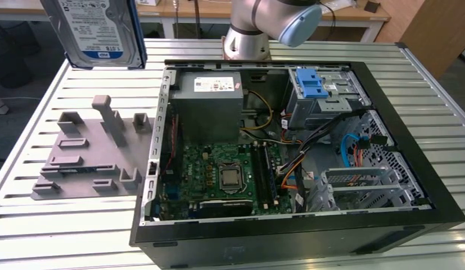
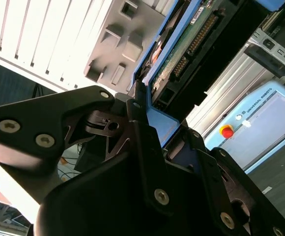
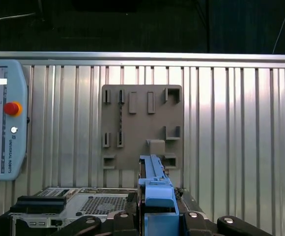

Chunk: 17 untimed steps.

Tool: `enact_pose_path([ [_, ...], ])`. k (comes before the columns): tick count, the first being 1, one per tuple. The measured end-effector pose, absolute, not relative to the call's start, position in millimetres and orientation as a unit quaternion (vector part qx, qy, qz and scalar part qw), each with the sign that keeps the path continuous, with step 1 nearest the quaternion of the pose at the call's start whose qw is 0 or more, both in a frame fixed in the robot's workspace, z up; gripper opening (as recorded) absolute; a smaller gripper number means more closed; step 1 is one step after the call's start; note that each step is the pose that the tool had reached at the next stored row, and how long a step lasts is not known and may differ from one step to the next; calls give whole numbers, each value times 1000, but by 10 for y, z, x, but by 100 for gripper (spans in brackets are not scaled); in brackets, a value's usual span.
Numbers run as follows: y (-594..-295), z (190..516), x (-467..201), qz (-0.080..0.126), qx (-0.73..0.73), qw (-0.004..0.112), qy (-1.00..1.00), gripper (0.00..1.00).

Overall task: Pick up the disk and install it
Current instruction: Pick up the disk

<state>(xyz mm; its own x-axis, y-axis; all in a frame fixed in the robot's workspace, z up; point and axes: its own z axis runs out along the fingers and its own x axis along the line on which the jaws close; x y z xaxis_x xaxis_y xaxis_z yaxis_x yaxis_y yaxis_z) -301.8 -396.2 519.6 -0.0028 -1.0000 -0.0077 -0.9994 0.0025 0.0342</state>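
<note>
Robotics lab, slatted aluminium workbench (image 1: 67, 225), opened computer tower (image 1: 292, 241), robot's teach pendant (image 3: 0, 128), wooden desks (image 1: 187, 10) behind

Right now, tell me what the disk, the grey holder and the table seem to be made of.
The disk: silver metal casing, dull sheen; its blue edge frame looks like smooth plastic. The grey holder: likely moulded or printed plastic, matte, uniform colour, blocky posts. The table: probably aluminium, ribbed slats with bright reflections.

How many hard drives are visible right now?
1. The disk is held by the gripper, raised above the grey holder; bays in the case could hide others.
</note>
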Motion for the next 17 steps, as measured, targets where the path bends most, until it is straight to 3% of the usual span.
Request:
enact_pose_path([
  [17,-4011,5196,-2675,-15,706,10,-708,36],
])
